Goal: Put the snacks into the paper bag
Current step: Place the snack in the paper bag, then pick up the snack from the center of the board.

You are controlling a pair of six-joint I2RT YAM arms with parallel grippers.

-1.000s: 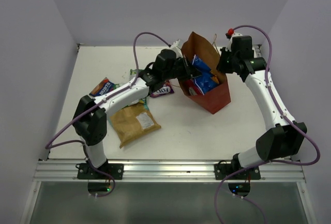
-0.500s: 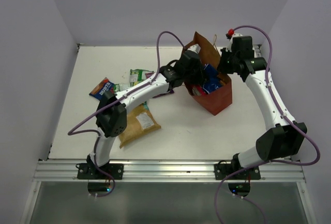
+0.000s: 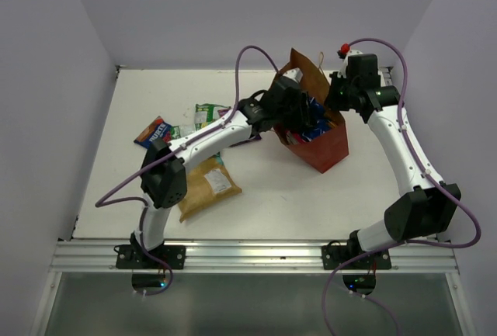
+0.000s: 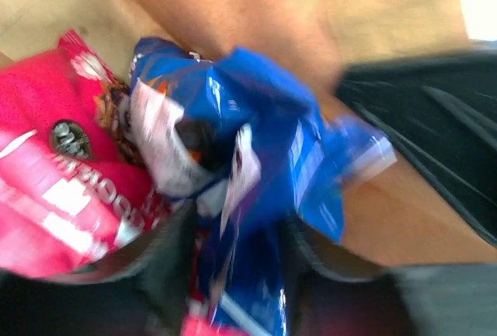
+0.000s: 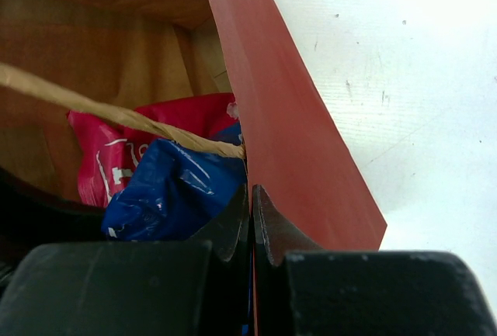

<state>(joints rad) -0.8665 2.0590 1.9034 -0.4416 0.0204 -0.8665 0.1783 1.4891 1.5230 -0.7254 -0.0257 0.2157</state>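
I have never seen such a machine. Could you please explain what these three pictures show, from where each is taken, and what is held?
These are two robot arms bolted to a table's edge, each ending in a two-finger gripper. One picture looks down from above; the other two come from cameras on the wrists. The right gripper pinches the wall of the paper bag. The left gripper reaches into the bag; a blue packet lies between its fingers beside a pink packet, but blur hides whether it grips. On the table lie a tan-brown packet, green packets and a dark-blue packet.
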